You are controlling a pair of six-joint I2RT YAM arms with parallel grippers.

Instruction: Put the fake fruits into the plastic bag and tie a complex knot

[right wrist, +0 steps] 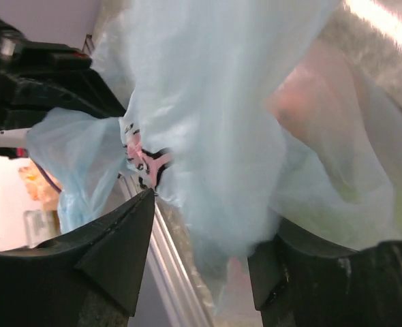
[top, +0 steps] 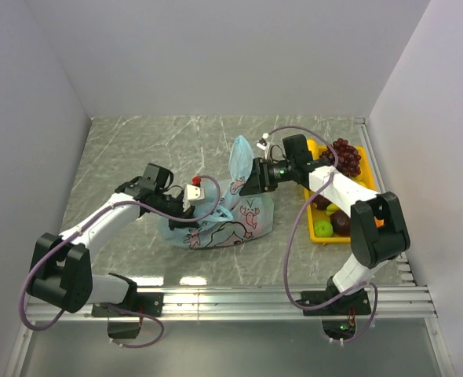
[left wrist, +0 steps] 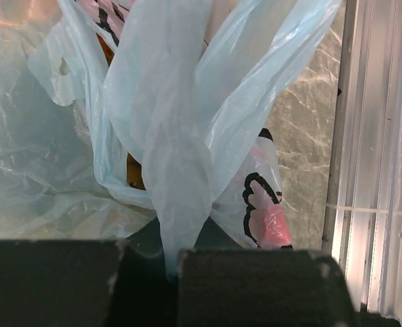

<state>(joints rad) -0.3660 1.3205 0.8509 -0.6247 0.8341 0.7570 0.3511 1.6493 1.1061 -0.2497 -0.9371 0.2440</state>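
The plastic bag (top: 230, 222), light blue with pink cartoon print, lies mid-table with one handle (top: 239, 154) standing up. My left gripper (top: 209, 203) sits at the bag's left side, shut on a twisted strip of handle (left wrist: 180, 197) that runs into the jaws (left wrist: 170, 269). My right gripper (top: 247, 182) is at the bag's upper right, open, with loose blue film (right wrist: 235, 157) hanging between its fingers (right wrist: 119, 252). An orange fake fruit (left wrist: 134, 172) shows through the plastic. No knot is in view.
A yellow tray (top: 366, 161) at the right holds purple grapes (top: 344, 156), a green fruit (top: 323, 228) and a dark one (top: 341, 222). Aluminium rails (top: 278, 297) run along the near edge. White walls close in on three sides.
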